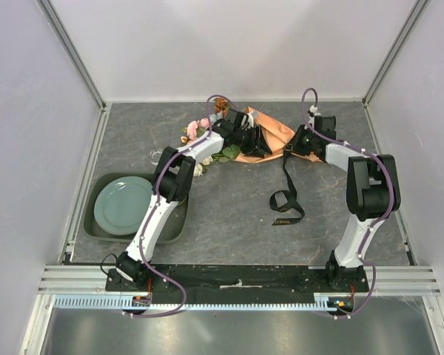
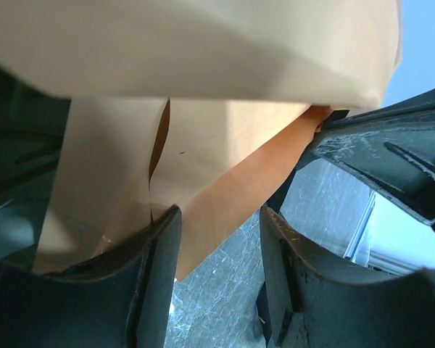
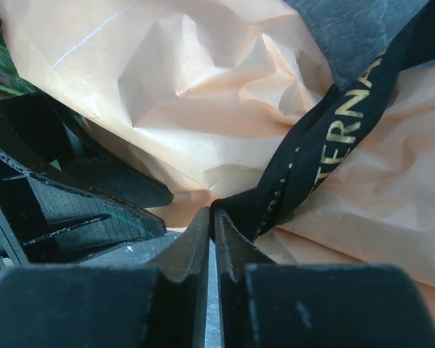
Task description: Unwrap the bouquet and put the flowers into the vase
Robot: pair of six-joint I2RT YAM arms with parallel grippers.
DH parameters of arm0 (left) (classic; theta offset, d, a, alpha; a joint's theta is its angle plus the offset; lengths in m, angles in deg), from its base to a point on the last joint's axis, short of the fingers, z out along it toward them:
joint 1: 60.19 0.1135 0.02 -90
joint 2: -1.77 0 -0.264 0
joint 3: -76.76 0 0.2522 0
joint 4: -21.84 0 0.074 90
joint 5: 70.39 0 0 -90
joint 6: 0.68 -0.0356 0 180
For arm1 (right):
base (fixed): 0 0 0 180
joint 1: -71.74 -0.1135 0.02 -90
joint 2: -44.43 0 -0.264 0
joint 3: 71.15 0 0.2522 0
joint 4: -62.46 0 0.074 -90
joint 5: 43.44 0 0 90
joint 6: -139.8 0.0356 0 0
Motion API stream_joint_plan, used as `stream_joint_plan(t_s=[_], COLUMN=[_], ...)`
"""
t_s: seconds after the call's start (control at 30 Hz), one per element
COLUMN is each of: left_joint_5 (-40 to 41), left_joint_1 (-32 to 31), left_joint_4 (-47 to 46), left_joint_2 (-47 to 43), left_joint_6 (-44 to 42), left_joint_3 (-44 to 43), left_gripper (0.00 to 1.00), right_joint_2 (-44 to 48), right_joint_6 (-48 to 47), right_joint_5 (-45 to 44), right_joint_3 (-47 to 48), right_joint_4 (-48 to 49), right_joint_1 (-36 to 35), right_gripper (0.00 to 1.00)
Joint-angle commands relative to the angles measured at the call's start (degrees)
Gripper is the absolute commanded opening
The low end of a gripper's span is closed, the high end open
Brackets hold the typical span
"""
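Bouquet (image 1: 265, 139) lies on its side at the far middle of the desk (image 1: 229, 229), flowers (image 1: 200, 134) pointing left and the orange paper (image 2: 225, 167) cone to the right. I judge the task barely begun. The black ribbon (image 3: 326, 145) is loose, one end trailing toward me across the desk, yet it crosses the paper, and the paper is wrapped about the bunch. No flower is out, and none stands in the vase (image 1: 155, 156), which I take to be the faint clear shape just left of the blooms. My left pincer (image 2: 219, 217) is at the paper with its jaws apart, an edge of the sheet against one finger and nothing clamped. My right pincer (image 3: 211, 216) is drawn to a thin slit at the cone's narrow end, the ribbon bunched at its tips; I cannot tell whether it has the ribbon caught. What is left: free the ribbon, open the paper, lift the flowers out and stand them in the vase. My two pincers sit very near each other, so there is little room between them. The back wall is close behind the bouquet. Open desk lies toward me and to the right, while the tray (image 1: 92, 222) with its plate (image 1: 122, 207) takes the near left.
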Motion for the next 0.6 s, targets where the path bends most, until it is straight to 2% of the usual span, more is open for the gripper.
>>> stream_joint_plan(t_s=[0.0,0.1,0.2,0.33,0.47,0.57], left_joint_5=[1.3,1.4,1.2,1.1,0.9,0.8], left_joint_1=[0.3,0.3,0.3,0.3,0.3,0.3], left_joint_4=[3.5,3.5,3.5,3.5,3.4,3.4], left_joint_2=[0.7,0.8,0.8,0.8,0.7,0.5], left_joint_6=[-1.4,-1.3,-1.4,-1.4,-1.4,-1.5], left_joint_3=[1.1,1.2,1.1,1.2,1.3,1.6], left_gripper=[0.56,0.56,0.56,0.56,0.56,0.56], right_joint_2=[-1.1,-0.2,3.3,7.3,11.0,14.2], right_joint_6=[1.3,2.8,7.7,16.5,25.1,27.3], right_joint_5=[1.4,2.9,7.4,12.6,14.2,13.1], right_joint_3=[1.1,2.0,1.8,0.6,-0.2,0.7], right_joint_4=[2.0,2.2,4.9,13.6,19.2,20.4], right_joint_1=[-1.3,-2.3,-2.4,-2.3,-1.7,-1.5], right_gripper=[0.08,0.0,0.0,0.0,0.0,0.0])
